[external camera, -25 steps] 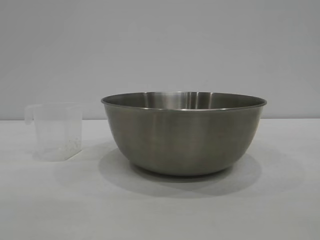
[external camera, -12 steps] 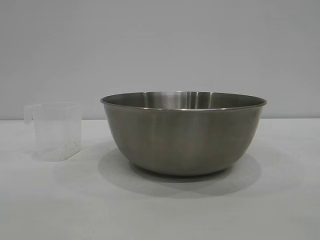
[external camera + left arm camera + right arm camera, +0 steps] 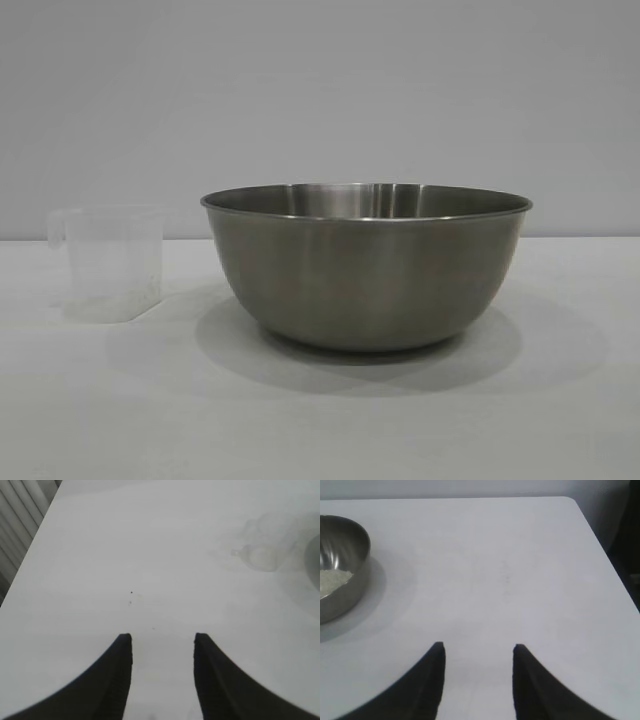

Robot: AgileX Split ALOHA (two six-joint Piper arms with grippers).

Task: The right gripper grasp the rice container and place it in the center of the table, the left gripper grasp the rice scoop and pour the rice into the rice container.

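Large round steel rice container point(image 3: 366, 268) sitting mid-table point(image 3: 320, 420), translucent plastic rice scoop point(image 3: 105, 262) standing just beside; only right wrist view showing rice point(image 3: 332, 579) inside. Left gripper point(image 3: 163, 647) and right gripper point(image 3: 478, 655) hovering released, both objects well beyond fingers

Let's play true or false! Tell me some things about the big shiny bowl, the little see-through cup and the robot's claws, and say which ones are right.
1. The rice scoop stands upright on the table. True.
2. The scoop sits inside the rice container. False: it stands beside it, apart.
3. There is rice in the container. True.
4. The left gripper holds the scoop. False: it is open, holding nothing.
5. The right gripper grips the container's rim. False: it is open, away from the container.
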